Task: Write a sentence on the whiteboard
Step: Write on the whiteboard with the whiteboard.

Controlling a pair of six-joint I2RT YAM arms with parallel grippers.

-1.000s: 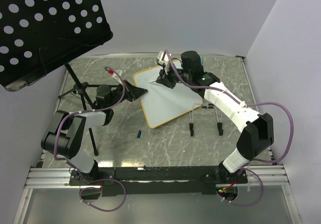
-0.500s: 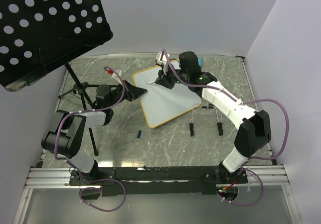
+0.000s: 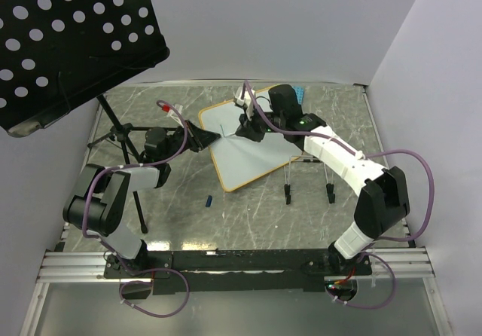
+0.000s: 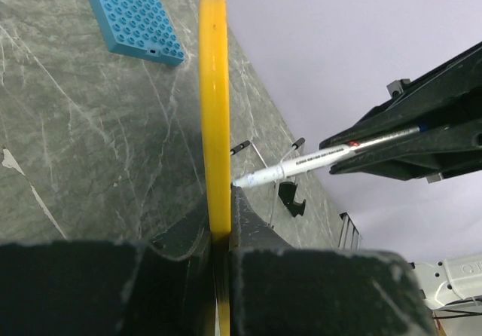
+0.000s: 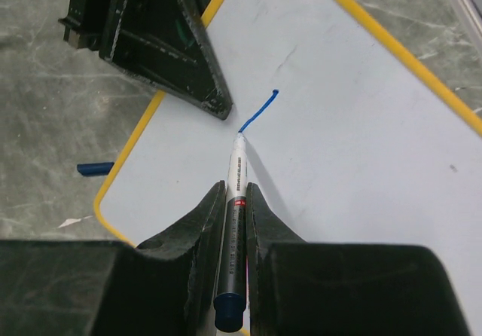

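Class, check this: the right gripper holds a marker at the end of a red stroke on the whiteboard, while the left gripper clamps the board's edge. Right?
No: the stroke ahead of the marker is blue, not red, as the right wrist view shows. The rest stands.

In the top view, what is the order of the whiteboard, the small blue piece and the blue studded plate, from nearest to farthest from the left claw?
1. whiteboard: its left rim is clamped in the left claw.
2. small blue piece: lower in the view, apart from the board.
3. blue studded plate: beyond the board, at the upper right.
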